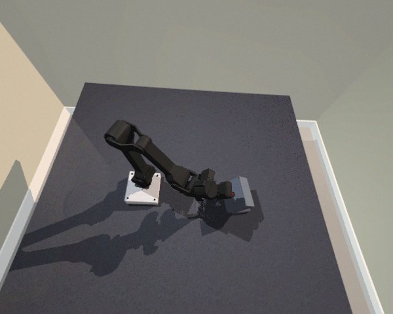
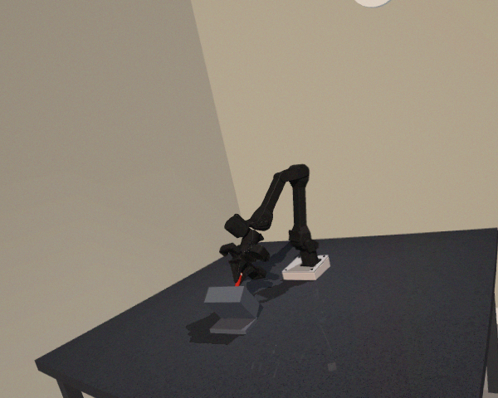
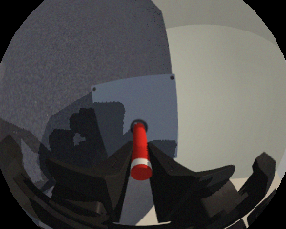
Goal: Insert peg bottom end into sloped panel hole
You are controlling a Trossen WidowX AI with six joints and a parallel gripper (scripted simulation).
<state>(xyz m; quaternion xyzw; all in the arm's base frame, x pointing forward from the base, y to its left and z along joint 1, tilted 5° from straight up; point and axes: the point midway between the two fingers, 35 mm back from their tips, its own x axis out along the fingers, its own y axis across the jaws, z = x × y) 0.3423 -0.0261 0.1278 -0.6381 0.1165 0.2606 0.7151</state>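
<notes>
The round red peg (image 1: pixel 232 194) (image 2: pixel 238 282) (image 3: pixel 140 147) has a white band near its top end. My gripper (image 2: pixel 241 274) (image 3: pixel 139 145) is shut on the peg, with the top end standing out between the fingers. The blue-grey sloped panel (image 1: pixel 238 186) (image 2: pixel 226 293) (image 3: pixel 154 97) has a round, dark-rimmed hole (image 3: pixel 138 120). In the wrist view the peg's bottom end meets the hole, nearly lined up with it. Whether it is at the mouth or a little inside cannot be told. The top view hides the fingertips behind the wrist; the exterior view shows the panel's back.
The dark table (image 1: pixel 176 270) (image 2: pixel 391 325) carries the panel's base plate (image 2: pixel 231 325) and the arm's white base (image 1: pixel 142 199) (image 2: pixel 300 275). The arm reaches across from its base to the panel. Arm shadows fall on the panel's face and the table.
</notes>
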